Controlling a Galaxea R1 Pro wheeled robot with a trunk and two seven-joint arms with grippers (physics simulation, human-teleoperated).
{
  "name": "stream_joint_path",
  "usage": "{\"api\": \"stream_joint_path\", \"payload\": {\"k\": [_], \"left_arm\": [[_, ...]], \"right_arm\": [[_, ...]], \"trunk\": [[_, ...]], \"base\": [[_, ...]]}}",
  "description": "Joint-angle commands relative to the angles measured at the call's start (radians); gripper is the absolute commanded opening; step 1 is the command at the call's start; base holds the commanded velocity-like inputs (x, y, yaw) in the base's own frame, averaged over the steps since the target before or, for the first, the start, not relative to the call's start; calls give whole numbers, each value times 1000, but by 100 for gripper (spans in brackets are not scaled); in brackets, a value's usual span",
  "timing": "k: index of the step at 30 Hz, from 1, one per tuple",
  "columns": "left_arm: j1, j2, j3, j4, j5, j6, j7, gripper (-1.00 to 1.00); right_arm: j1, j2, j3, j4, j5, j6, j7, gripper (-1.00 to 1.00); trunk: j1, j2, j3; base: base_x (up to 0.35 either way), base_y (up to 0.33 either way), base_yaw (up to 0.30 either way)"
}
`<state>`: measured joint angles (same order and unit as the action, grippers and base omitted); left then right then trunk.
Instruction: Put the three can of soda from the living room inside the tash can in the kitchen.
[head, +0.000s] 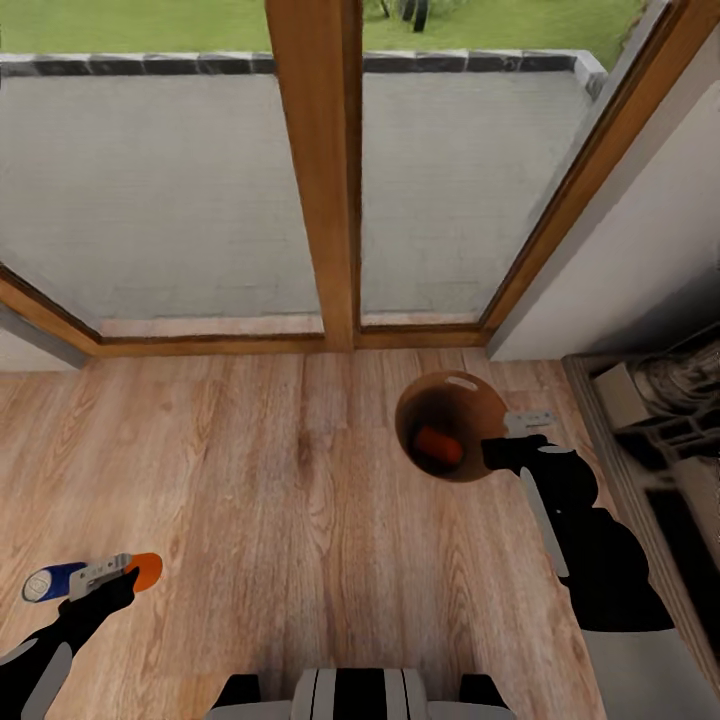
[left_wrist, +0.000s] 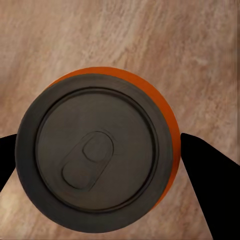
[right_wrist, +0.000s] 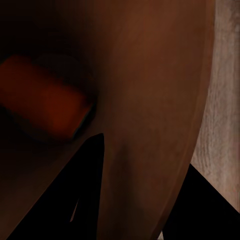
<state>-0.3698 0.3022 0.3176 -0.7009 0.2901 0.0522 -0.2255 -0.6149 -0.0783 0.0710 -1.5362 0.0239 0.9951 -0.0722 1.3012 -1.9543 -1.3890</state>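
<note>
Three cans are counted in the head view. One orange can (head: 438, 446) is seen lying on its side at the bottom of the bin (head: 470, 395), which stands on the wood floor (head: 280, 470) near the glass doors (head: 330, 170). A second orange can (head: 147, 569) is held in the left gripper (head: 108, 573), closed on it; its dark top (left_wrist: 97, 152) is shown between the two black fingers (left_wrist: 207, 187) in the left wrist view. One blue can (head: 50, 582) is seen just beside that gripper, standing on the floor. The right gripper (head: 528, 420) is positioned at the bin's rim, with one finger (right_wrist: 82, 195) inside the brown wall and one outside; it appears clamped on the rim.
</note>
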Motion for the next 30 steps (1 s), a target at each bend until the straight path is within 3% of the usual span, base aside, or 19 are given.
{"api": "stream_joint_path", "payload": {"k": [1,15,30], "left_arm": [[0,0,0,0,0,0,0,-100],[0,0,0,0,0,0,0,-100],[0,0,0,0,0,0,0,-100]], "right_arm": [[0,0,1,0,-16,-1,0,-100],[0,1,3,0,-16,-1,0,-100],[0,2,3,0,-16,-1,0,-100]], "trunk": [[-4,7,4],[-58,105,57],[-115,210,104]], "base": [[0,0,8],[0,0,8],[0,0,137]]}}
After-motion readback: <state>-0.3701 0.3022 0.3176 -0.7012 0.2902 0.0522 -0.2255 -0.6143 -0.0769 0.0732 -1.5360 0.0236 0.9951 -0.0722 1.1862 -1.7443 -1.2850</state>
